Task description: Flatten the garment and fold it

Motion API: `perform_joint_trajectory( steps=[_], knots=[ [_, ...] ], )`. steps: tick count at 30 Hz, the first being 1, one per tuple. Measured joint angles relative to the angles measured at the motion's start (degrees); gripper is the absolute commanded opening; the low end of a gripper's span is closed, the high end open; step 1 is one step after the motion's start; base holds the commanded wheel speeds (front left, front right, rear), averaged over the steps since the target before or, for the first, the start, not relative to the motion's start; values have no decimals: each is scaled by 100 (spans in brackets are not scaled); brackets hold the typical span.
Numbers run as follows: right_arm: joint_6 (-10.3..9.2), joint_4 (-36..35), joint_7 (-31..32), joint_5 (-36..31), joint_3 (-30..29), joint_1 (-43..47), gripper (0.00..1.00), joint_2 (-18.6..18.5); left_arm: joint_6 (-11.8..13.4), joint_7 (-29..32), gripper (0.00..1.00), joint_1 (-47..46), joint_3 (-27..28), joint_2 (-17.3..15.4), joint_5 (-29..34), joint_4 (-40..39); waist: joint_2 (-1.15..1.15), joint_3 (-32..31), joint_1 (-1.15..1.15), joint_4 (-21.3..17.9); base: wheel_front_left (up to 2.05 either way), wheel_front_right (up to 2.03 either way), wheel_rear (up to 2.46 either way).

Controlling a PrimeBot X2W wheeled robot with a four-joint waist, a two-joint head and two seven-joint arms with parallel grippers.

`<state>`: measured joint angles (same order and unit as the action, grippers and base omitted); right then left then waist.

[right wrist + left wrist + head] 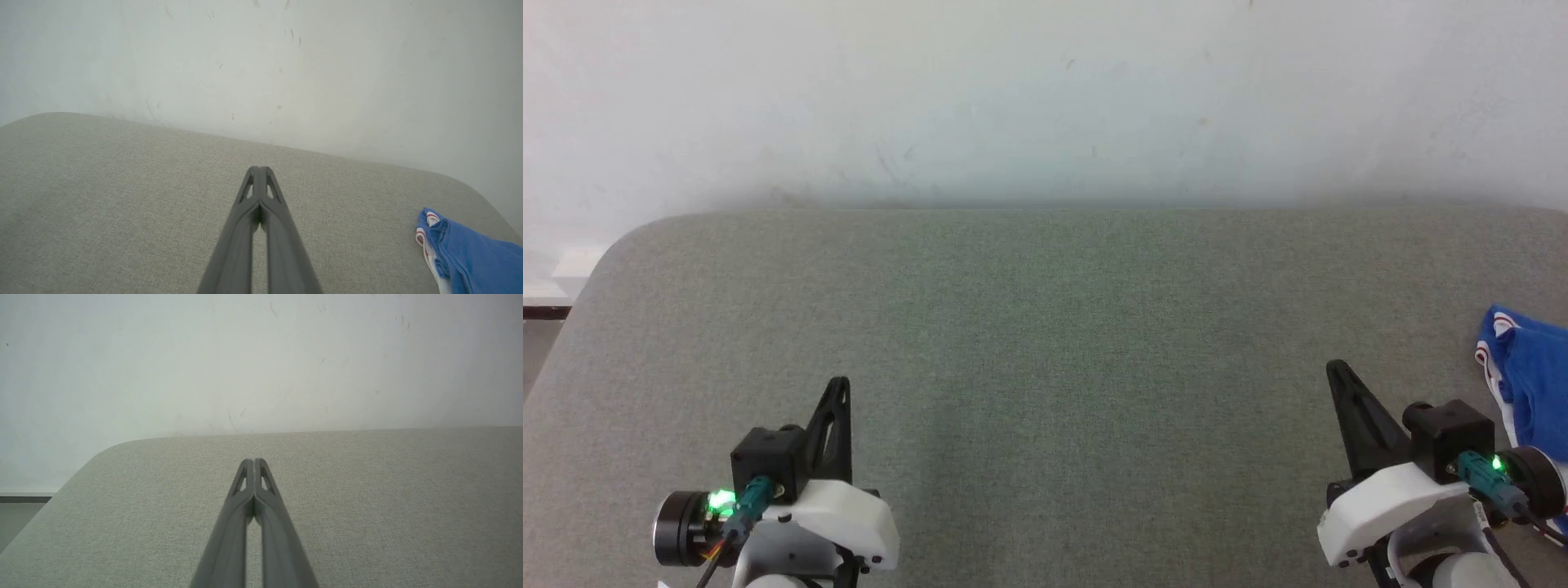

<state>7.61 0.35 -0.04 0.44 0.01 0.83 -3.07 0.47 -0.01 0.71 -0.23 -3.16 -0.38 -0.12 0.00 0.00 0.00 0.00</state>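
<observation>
As the left gripper (pixel 840 382) and right gripper (pixel 1334 365) sit over the grey woven-fabric tabletop (pixel 1045 327), each with its 2 long dark fingers pressed tip to tip on nothing, the crumpled royal-blue jersey garment (pixel 1531 384) with red-and-white striped trim lies just right of the right gripper, clear of its fingertips. Ahead of both grippers stands a scuffed white wall (pixel 1045 98).

White wrist housings (pixel 841 514), black tapered tool fingers (pixel 840 396), teal plugs (pixel 756 494), green lights (pixel 719 500)
</observation>
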Motion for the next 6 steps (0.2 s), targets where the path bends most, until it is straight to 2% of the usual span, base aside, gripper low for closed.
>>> perform_joint_trajectory(
  steps=[6],
  knots=[
    [0,0,0,0,0,-1,0,0,0,0,0,0,0,0,0,0,0,0,0,0,0,0,0]
  ],
)
